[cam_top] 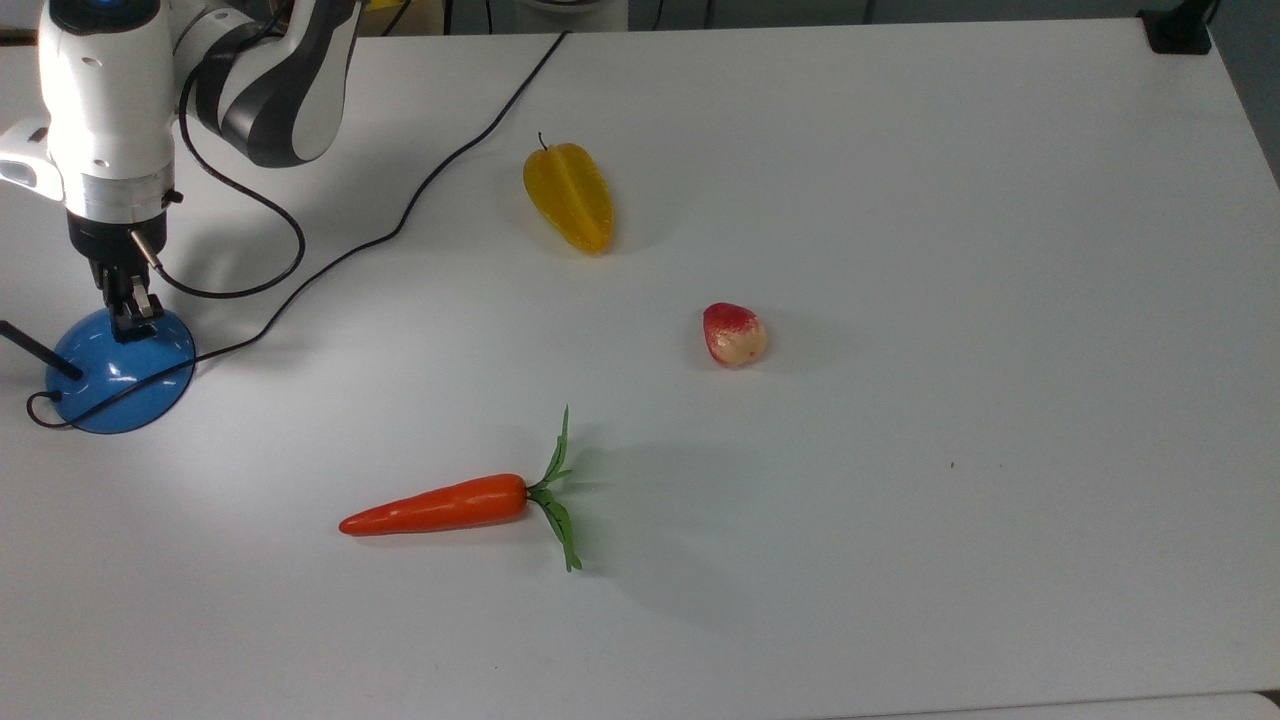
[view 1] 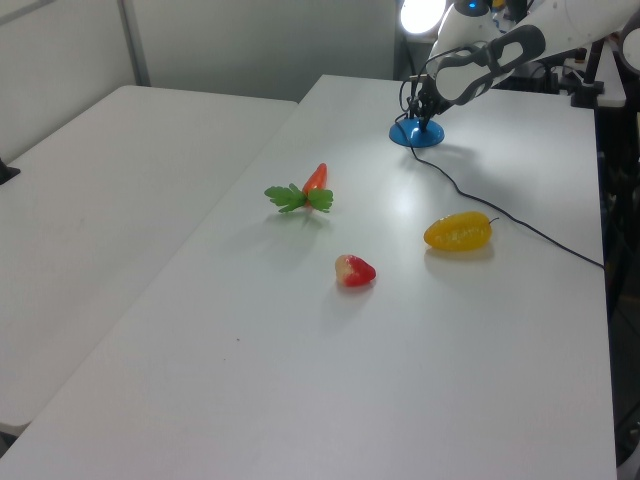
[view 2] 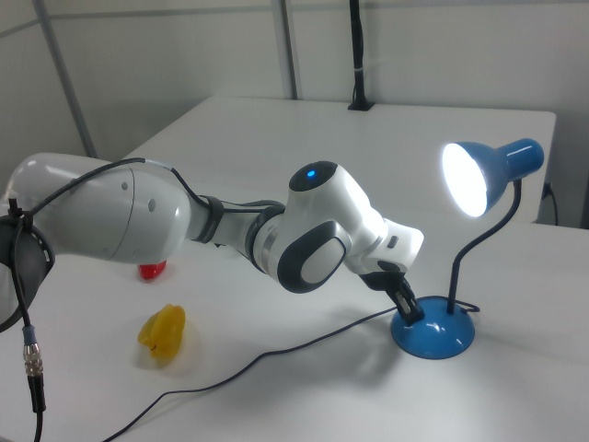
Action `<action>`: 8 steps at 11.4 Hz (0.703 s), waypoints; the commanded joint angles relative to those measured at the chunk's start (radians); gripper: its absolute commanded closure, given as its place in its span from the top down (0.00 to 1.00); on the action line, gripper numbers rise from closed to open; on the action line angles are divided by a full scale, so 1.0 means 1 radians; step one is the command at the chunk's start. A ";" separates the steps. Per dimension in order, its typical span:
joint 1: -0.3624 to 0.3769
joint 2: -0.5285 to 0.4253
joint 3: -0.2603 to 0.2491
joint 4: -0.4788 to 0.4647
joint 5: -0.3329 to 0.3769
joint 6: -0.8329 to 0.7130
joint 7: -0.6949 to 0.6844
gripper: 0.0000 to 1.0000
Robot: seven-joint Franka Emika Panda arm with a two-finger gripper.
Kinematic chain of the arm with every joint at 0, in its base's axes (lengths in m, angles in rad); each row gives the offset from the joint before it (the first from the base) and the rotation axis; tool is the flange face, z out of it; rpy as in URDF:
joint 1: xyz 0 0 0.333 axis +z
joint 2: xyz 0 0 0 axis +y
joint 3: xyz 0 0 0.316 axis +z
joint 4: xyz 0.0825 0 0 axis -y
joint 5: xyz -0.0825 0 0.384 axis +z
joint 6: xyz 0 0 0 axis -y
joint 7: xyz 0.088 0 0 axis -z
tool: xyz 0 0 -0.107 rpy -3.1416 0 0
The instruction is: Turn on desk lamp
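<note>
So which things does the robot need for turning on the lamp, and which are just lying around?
For the job:
- desk lamp, already glowing
- gripper, on the lamp's blue base

Just lying about:
- carrot
- yellow starfruit
- red-and-cream strawberry

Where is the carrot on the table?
In the top view, the carrot lies low and left of the middle, leaves pointing right. The strawberry is up to its right, and the blue desk lamp is far left.

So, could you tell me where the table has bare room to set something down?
The widest patch lies on the top view's right, beyond the strawberry; another runs below the carrot. The top view's left is crowded: claw, desk lamp, black cord.
</note>
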State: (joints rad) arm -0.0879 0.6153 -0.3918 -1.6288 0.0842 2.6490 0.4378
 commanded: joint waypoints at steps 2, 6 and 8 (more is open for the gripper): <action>0.008 0.005 -0.006 -0.002 0.023 0.029 -0.010 0.00; 0.042 -0.046 -0.006 -0.008 0.022 -0.032 -0.010 0.00; 0.071 -0.119 -0.006 -0.008 0.008 -0.180 -0.022 0.00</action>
State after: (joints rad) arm -0.0612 0.5957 -0.3912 -1.6123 0.0842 2.6128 0.4378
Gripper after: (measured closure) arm 0.991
